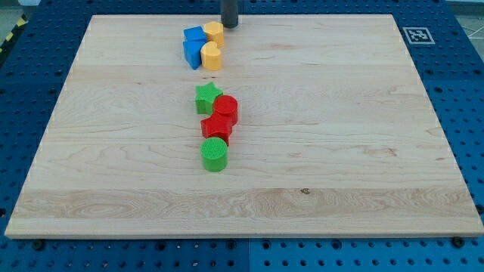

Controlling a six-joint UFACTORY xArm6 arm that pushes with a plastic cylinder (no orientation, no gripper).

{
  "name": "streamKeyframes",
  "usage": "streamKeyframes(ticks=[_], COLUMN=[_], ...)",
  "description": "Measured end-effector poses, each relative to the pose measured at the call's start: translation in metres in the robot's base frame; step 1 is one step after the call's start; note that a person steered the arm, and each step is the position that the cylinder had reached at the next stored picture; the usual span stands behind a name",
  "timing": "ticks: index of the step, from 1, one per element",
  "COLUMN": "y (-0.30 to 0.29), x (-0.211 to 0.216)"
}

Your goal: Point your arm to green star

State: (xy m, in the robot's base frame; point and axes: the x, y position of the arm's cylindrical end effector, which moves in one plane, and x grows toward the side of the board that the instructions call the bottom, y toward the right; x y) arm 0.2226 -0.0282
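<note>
Nearest on the pale wooden board stands a green cylinder, ribbed on its top face. Just beyond it a red star-like block and a red cylinder sit touching each other. The green star, the task's thing, lies at the far left end of this cluster, pressed against the red cylinder, a little left of the board's middle. It looks like a small, light, rigid moulded block with ridged sides, likely to slide easily on smooth wood, so its free left and far points seem the safest approach. Farther off, two blue blocks and two yellow blocks huddle together. The arm carries no claw; its tip rests at the far edge, just right of the yellow blocks, well apart from the star.
</note>
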Motion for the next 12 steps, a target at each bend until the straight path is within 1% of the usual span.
streamKeyframes(ticks=[3,4,5,7,12], y=[0.000,0.002,0.020,0.073,0.141], x=[0.046,0.043,0.034,0.043,0.061])
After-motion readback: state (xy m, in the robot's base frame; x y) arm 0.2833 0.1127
